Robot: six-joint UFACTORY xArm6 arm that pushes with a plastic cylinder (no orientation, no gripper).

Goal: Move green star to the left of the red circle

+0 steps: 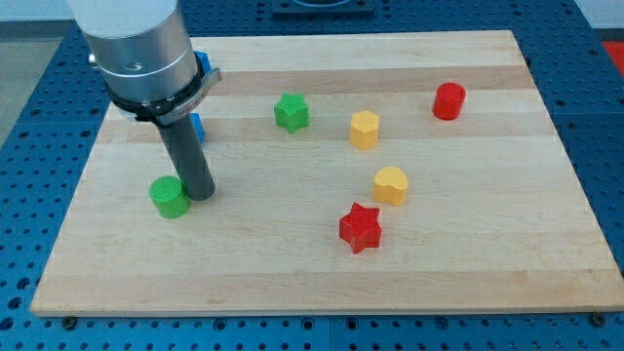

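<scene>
Nearest the view's bottom, the red star (360, 228) lies on the wooden board (468, 283), with the yellow heart (390, 184) just beside it at about 1 o'clock. Over toward 9 o'clock from these, the green circle (169, 197) sits touching or all but touching my tip (201, 194), which stands just at its 3 o'clock side; the rod has no fingers, so nothing is held. Farther back, the yellow hexagon (364, 129) sits near the board's middle, and the green star (291, 112) lies near it at about 10 o'clock. The red circle (449, 100) stands well apart from the green star, at its 3 o'clock. A blue block (197, 125) shows partly behind the rod; its shape is hidden. No writing or labels can be read.
</scene>
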